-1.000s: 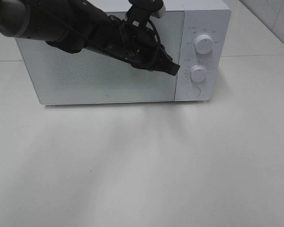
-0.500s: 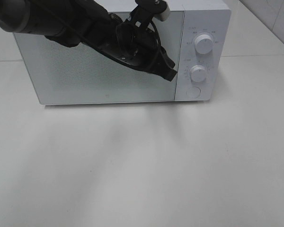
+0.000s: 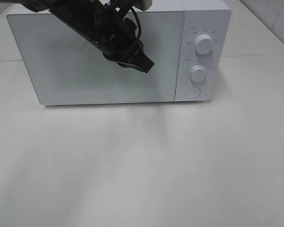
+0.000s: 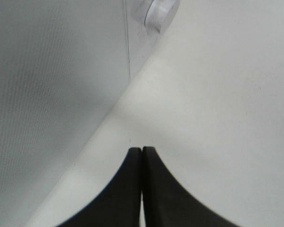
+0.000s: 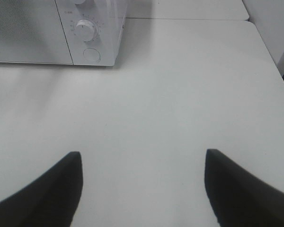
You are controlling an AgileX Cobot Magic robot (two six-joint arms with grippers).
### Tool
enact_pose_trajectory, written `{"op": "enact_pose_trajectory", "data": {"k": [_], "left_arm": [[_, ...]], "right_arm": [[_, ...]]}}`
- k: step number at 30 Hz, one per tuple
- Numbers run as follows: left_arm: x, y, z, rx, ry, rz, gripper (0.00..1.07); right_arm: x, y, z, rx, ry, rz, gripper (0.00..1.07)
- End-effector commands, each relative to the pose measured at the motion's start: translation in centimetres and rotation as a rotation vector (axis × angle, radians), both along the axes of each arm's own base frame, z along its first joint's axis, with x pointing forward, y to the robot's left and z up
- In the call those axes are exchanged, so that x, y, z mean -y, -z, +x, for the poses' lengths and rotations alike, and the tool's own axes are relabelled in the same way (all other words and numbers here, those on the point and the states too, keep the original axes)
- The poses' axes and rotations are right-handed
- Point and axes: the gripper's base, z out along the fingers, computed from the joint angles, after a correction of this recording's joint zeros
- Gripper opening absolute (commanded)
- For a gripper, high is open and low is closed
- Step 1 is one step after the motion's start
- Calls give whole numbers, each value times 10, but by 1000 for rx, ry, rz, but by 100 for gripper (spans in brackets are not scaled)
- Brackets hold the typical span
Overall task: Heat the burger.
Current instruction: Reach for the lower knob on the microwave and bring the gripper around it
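The burger is out of view in every frame. A white microwave [image 3: 104,90] stands at the back of the table with its frosted door shut; it also shows in the right wrist view [image 5: 33,33]. My left gripper [image 3: 147,66] is shut and empty, hanging in front of the door's right half; in the left wrist view [image 4: 141,163] its fingers press together beside the door. My right gripper [image 5: 142,184] is open and empty over the bare table, out of the exterior high view.
The microwave's control panel carries an upper dial [image 3: 203,44], a lower dial [image 3: 198,74] and a round button [image 3: 193,92]. The white table [image 3: 142,165] spreads in front. A wall edge [image 5: 274,28] shows at the right.
My left arm has drawn back to the left and up, its gripper tip moving from the door's right edge near the lower dial toward the door's middle. The door stays shut.
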Motion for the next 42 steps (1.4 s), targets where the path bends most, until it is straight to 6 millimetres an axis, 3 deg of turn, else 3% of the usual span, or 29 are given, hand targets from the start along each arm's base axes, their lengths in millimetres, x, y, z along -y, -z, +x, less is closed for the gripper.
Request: {"op": "enact_pose_trajectory", "data": {"k": [1,4,7,9,13,16,18,21,22,23,25,26,27,28,29,30,33,36,38,39,40,41,42], "left_arm": [[-16,-23,-15,-92,-96,77,0],[-32,-40,-27,-140,-146,156,0],[-35,-44,-29,-144,-155,162,0],[-49,-65,-42,-156,-209,205,0],[-61,-85,-53,-130,-248,219,0],[-64,-90,-55,-118,-260,220,0],[-85,-105,-57,-117,-332,208,0],[-99,-109,-55,-131,-371,211,0],[-118,-112,-54,-153,-419,217,0],[-118,-112,-54,-153,-419,217,0],[-143,-115,-55,-189,-500,221,0],[-143,-115,-55,-189,-500,221,0],[-163,-119,-56,-211,-571,217,0],[-163,-119,-56,-211,-571,217,0],[-181,-123,-62,-214,-630,205,0],[-181,-123,-62,-214,-630,205,0],[-208,-128,-82,-206,-703,188,0],[-213,-129,-87,-204,-717,185,0],[-226,-129,-121,-182,-744,191,0],[-226,-129,-121,-182,-744,191,0],[-230,-130,-140,-163,-746,185,0],[-230,-130,-140,-163,-746,185,0],[-233,-128,-158,-152,-747,178,0]], "right_arm": [[0,0,-3,33,-4,2,68],[0,0,-3,33,-4,2,68],[0,0,-3,33,-4,2,68],[0,0,-3,33,-4,2,68],[0,0,-3,33,-4,2,68],[0,0,-3,33,-4,2,68],[0,0,-3,33,-4,2,68],[0,0,-3,33,-4,2,68],[0,0,-3,33,-4,2,68],[0,0,-3,33,-4,2,68],[0,0,-3,33,-4,2,68],[0,0,-3,33,-4,2,68],[0,0,-3,33,-4,2,68],[0,0,-3,33,-4,2,68],[0,0,-3,33,-4,2,68],[0,0,-3,33,-4,2,68],[0,0,-3,33,-4,2,68],[0,0,-3,33,-4,2,68],[0,0,-3,33,-4,2,68],[0,0,-3,33,-4,2,68],[0,0,-3,33,-4,2,68],[0,0,-3,33,-4,2,68],[0,0,-3,33,-4,2,68]]}}
